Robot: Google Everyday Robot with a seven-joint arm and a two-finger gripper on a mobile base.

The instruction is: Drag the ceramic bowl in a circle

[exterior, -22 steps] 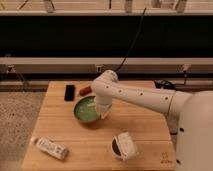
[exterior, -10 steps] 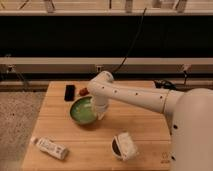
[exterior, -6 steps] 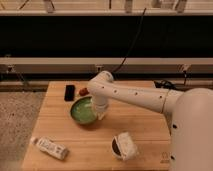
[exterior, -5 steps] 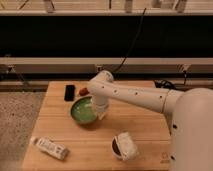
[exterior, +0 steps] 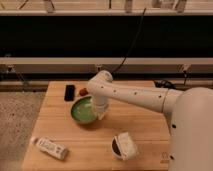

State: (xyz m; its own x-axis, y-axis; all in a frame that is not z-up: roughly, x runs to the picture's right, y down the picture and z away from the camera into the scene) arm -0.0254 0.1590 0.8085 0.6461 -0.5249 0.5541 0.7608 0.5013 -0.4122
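Observation:
The ceramic bowl (exterior: 83,111) is round, glossy green with pale streaks inside, and sits on the wooden table (exterior: 50,125) left of centre. My white arm reaches in from the right, and my gripper (exterior: 100,113) points down at the bowl's right rim, touching or gripping it. The wrist hides the fingertips.
A white cup-like container with a dark inside (exterior: 123,146) lies near the front, right of the bowl. A white bottle (exterior: 50,148) lies at the front left. A black rectangular object (exterior: 69,92) and a small red-orange item (exterior: 83,91) sit behind the bowl.
The bowl and my gripper have shifted slightly left compared with the earliest frame. The other items have not moved.

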